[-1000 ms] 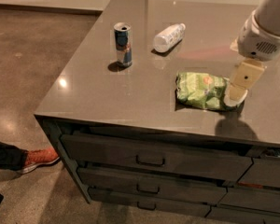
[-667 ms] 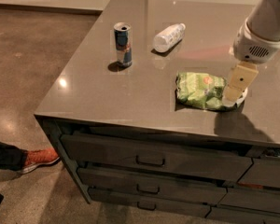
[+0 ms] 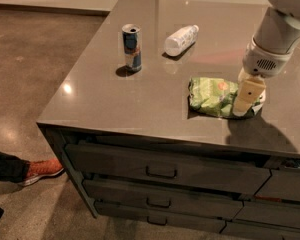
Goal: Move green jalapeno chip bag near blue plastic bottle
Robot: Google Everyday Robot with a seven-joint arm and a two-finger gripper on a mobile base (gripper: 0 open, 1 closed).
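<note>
The green jalapeno chip bag (image 3: 214,96) lies flat on the grey counter, right of centre, with its orange-red logo facing up. The blue plastic bottle (image 3: 180,39), whitish with a white cap, lies on its side further back, apart from the bag. My gripper (image 3: 247,98) points down at the bag's right end, touching or just above it, and hides that end. The arm comes in from the upper right.
A blue-and-silver drink can (image 3: 132,47) stands upright to the left of the bottle. The counter (image 3: 115,104) has drawers below its front edge. A person's red shoe (image 3: 40,170) is on the floor at the lower left.
My gripper has shifted slightly left and down onto the bag's right end. The bag, bottle and can have not moved.
</note>
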